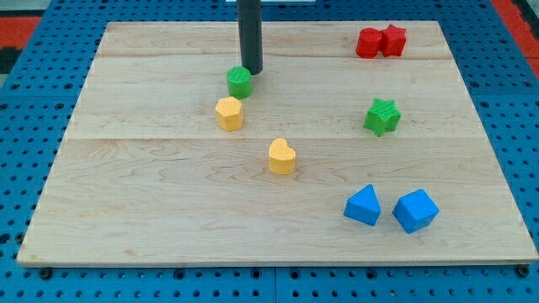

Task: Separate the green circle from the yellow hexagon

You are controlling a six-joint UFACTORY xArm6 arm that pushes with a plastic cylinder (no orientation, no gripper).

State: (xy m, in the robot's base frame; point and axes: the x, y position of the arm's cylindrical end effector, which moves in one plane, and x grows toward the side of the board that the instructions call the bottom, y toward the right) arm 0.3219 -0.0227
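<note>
Underneath, pale wooden board [126,210] on blue pegboard [25,126], blocks scattered.

Surroundings: pale wooden board [168,219] on blue perforated pegboard [34,101]; red strips at both upper frame corners.

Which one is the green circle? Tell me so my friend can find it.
Find the dark rod at the board's top middle; my tip sits beside the green circle, just above the yellow hexagon. It is round, while the other green block, far right, is a star.
</note>
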